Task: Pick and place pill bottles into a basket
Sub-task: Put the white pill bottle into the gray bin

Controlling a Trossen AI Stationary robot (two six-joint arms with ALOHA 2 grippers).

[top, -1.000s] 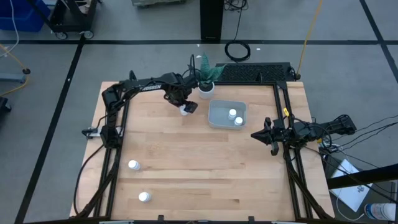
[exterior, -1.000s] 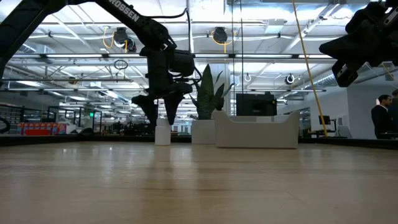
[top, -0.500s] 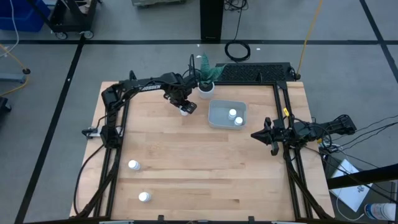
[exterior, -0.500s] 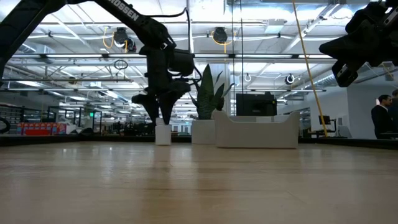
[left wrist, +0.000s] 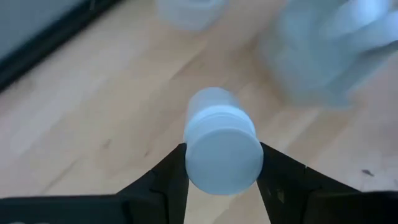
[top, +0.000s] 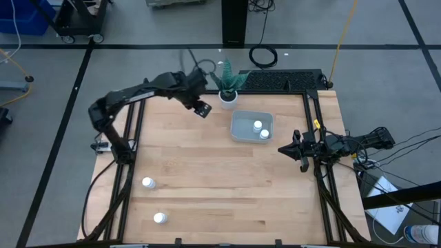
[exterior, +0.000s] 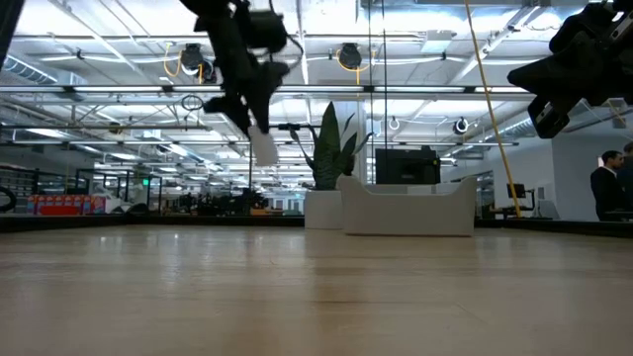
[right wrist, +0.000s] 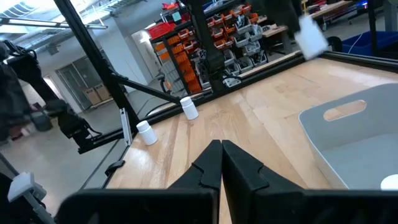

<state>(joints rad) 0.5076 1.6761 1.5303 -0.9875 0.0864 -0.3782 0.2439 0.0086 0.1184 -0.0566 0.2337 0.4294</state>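
Two pill bottles (top: 147,182) stand on the surface (top: 207,186), far to the left of the basket (top: 238,128). The left hand (top: 201,109) holds one lifted bottle (left wrist: 221,149) between its fingers, above the surface and left of the basket. Inside the basket lie two bottles (top: 258,126). Right of the basket, the right hand (top: 284,149) waits with its fingers closed together, empty.

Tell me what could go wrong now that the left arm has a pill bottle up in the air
The left gripper holds the pill bottle tilted by its sides, high above the table; a slip would drop it short of the basket.

The plant pot stands right beside the path; the arm could knock it.

The right gripper waits near the basket, so crowding looks possible.
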